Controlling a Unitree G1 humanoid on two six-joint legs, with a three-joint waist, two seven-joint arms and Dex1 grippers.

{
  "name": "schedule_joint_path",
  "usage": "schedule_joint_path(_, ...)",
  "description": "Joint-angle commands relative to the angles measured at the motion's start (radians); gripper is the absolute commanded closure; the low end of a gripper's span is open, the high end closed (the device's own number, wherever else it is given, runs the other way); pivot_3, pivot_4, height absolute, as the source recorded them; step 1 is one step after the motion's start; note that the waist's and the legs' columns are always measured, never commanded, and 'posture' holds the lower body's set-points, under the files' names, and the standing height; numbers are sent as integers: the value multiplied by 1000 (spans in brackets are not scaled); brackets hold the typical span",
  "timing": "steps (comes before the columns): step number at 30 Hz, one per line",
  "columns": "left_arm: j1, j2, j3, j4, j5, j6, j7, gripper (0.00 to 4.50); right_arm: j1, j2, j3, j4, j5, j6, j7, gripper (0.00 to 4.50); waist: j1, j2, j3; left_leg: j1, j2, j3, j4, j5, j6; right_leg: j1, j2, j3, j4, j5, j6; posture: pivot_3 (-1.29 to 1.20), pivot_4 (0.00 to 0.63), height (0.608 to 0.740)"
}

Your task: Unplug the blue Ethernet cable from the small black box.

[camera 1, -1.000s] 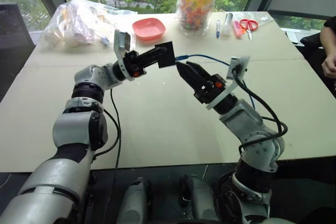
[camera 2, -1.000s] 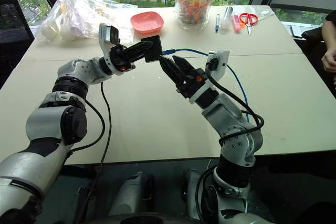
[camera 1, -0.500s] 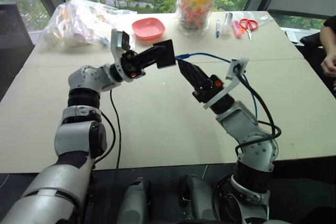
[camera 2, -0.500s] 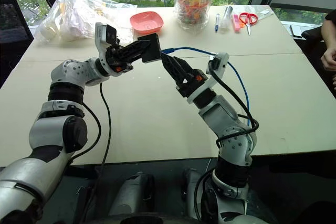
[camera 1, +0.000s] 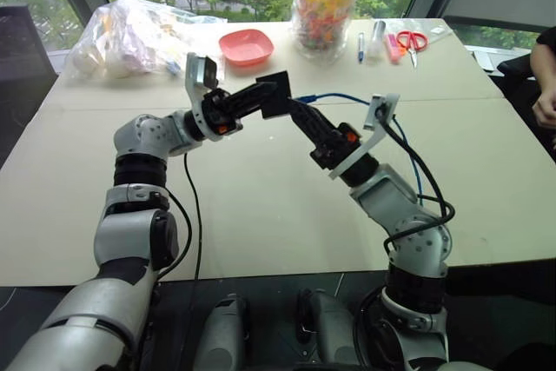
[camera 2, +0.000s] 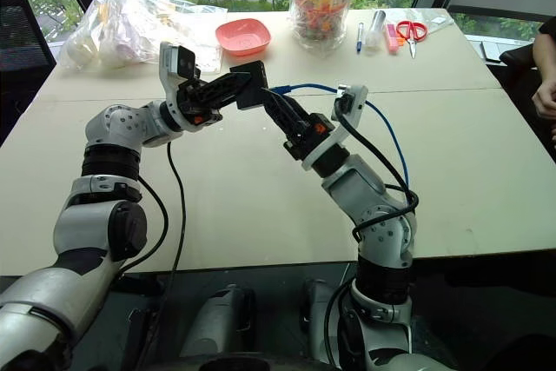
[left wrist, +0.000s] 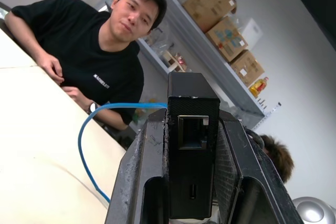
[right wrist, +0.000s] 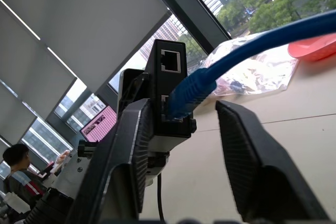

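Observation:
My left gripper (camera 1: pixel 263 96) is shut on the small black box (camera 1: pixel 276 93) and holds it in the air above the table. The left wrist view shows the box (left wrist: pixel 191 145) clamped between both fingers, an empty port facing out. The blue Ethernet cable (camera 1: pixel 347 97) is plugged into the box's side and arcs right, down to the table. My right gripper (camera 1: pixel 298 113) points up at the box from the right. In the right wrist view its fingers (right wrist: pixel 131 145) stand on both sides of the cable's blue plug end (right wrist: pixel 191 90), still open but closing.
At the table's far side lie a pink bowl (camera 1: pixel 246 45), a clear plastic bag (camera 1: pixel 130 36), a jar of coloured pieces (camera 1: pixel 326 6), pens (camera 1: pixel 365 41) and scissors (camera 1: pixel 411 41). A person's hand (camera 1: pixel 546 106) rests at the right edge; the person (left wrist: pixel 100 61) sits there.
My right gripper's fingers have gone from spread wide to narrower, and it has crept left to the plug at the box. The left gripper still holds the box in place.

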Motion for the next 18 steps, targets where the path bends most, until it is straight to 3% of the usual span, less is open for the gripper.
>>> schedule_joint_path(1, -1, 0, -7, -37, -35, 4, -8, 3996, -20, 25, -11, 0, 73, -34, -11, 4406, 0, 0, 0, 0, 0, 0, 0, 0, 0, 0, 0, 0, 0, 0, 0, 0, 150, 740)
schedule_joint_path(6, 3, 2, -11, -34, -43, -3, 1, 3996, -11, 49, -37, 4, 183, -51, -35, 4464, 0, 0, 0, 0, 0, 0, 0, 0, 0, 0, 0, 0, 0, 0, 0, 0, 150, 740)
schedule_joint_path(13, 7, 32, -9, -22, -33, -35, 14, 3996, -5, 6, -73, 29, 189, -85, -94, 4464, 0, 0, 0, 0, 0, 0, 0, 0, 0, 0, 0, 0, 0, 0, 0, 0, 150, 740)
schedule_joint_path(17, 13, 101, -1, 14, -21, -60, 8, 3996, -32, -145, -124, 43, 128, -91, -98, 4464, -1, 0, 0, 0, 0, 0, 0, 0, 0, 0, 0, 0, 0, 0, 0, 0, 150, 740)
schedule_joint_path(18, 17, 135, 2, 34, -9, -82, 7, 3996, -69, -239, -164, 67, 109, -87, -93, 4464, -1, 0, 0, 0, 0, 0, 0, 0, 0, 0, 0, 0, -1, 0, 0, 0, 150, 740)
